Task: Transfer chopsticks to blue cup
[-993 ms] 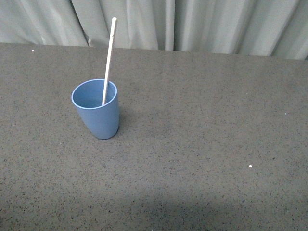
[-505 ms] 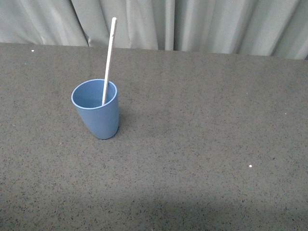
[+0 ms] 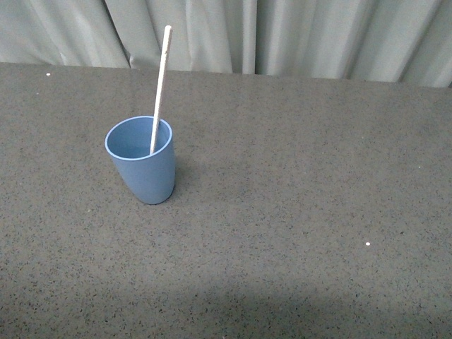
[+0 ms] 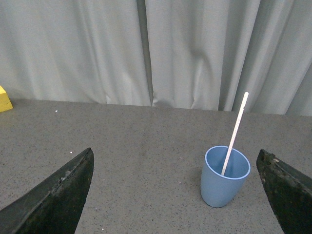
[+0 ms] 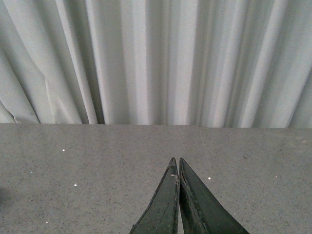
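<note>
The blue cup (image 3: 142, 168) stands upright on the dark speckled table, left of centre in the front view. The pale chopstick (image 3: 161, 85) stands in it, leaning on the rim and sticking well above it. Neither arm shows in the front view. In the left wrist view the cup (image 4: 224, 177) with the chopstick (image 4: 236, 130) stands ahead, nearer the right finger. My left gripper (image 4: 178, 163) is open, empty and well back from the cup. My right gripper (image 5: 176, 160) is shut on nothing, over bare table; the cup is out of that view.
A grey pleated curtain (image 3: 282, 35) hangs along the table's far edge. A yellow block (image 4: 4, 99) sits at the far left edge in the left wrist view. Small white specks (image 3: 367, 244) dot the table.
</note>
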Robot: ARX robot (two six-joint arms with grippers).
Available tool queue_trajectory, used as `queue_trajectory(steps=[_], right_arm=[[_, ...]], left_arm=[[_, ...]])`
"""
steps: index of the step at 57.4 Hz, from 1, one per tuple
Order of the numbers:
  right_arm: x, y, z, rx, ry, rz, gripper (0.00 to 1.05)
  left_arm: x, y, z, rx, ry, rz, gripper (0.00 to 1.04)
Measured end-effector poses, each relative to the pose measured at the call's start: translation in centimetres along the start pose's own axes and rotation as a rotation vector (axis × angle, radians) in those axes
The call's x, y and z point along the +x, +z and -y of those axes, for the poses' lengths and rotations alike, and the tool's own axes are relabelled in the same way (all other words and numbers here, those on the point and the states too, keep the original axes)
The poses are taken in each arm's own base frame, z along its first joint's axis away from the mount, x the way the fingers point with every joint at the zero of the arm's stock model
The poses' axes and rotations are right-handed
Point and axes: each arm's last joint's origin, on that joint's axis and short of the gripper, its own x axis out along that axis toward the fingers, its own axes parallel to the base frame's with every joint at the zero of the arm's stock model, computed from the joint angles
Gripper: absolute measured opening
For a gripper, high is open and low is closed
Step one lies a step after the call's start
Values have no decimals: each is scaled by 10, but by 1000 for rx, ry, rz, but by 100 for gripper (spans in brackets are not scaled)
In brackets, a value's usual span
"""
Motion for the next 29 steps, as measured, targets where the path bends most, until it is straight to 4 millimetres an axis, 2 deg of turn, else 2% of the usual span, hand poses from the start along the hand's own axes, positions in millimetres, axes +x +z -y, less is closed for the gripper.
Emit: queue_trajectory(steps=[16, 29], right_arm=[[-12, -2, 0, -1, 3, -3, 3], [-12, -3, 0, -1, 3, -6, 40]], left_arm=[[0, 0, 0, 0, 0, 0, 98], [0, 0, 0, 0, 0, 0, 98]])
